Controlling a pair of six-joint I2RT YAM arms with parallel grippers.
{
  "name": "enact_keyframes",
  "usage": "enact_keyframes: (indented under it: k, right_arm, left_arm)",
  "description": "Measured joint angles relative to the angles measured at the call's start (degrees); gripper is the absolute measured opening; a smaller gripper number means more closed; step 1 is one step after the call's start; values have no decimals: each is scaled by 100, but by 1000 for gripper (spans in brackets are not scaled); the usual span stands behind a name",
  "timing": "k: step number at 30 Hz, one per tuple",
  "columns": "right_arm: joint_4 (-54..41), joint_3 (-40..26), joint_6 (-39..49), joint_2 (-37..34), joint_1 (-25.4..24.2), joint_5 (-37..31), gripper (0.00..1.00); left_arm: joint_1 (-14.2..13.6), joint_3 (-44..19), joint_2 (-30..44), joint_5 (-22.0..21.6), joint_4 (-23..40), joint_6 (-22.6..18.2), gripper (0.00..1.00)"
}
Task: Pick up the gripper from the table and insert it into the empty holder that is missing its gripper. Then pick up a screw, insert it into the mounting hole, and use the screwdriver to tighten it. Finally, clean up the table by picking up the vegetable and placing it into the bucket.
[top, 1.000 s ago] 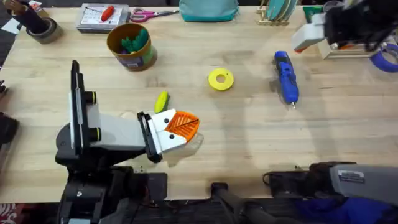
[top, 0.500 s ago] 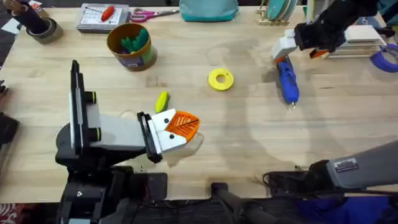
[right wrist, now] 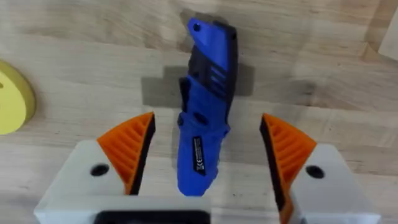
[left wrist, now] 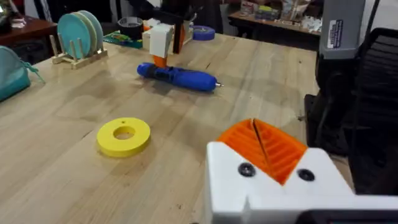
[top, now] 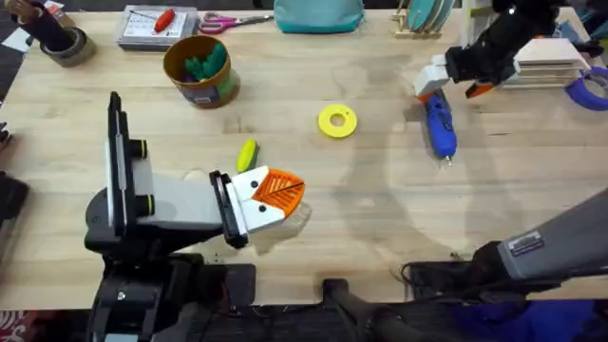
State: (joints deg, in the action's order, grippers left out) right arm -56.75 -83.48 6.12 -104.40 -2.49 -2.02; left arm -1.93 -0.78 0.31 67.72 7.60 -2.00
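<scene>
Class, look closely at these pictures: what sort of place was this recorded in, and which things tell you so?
Probably a robotics lab or workshop. A wooden table carries the screwdriver, scissors and a tape roll, the right gripper is over the screwdriver, and further cluttered tables stand behind.

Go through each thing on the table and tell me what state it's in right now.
Right gripper: open, fingers either side of the screwdriver.
Screwdriver: lying flat on the table.
Left gripper: shut.
Toy corn: lying on the table.
Bucket: upright, green items inside.
Yellow ring: lying flat.
</scene>
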Motion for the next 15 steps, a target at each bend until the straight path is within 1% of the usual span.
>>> enact_keyframes:
  k: [8,15]
  right_arm:
    - [263,4,30,-503,-2,22,997]
    - [327,5,33,-779,-1,38,997]
  left_arm:
    - [0,0,0,0,0,1,16]
    - [0,0,0,0,0,0,16]
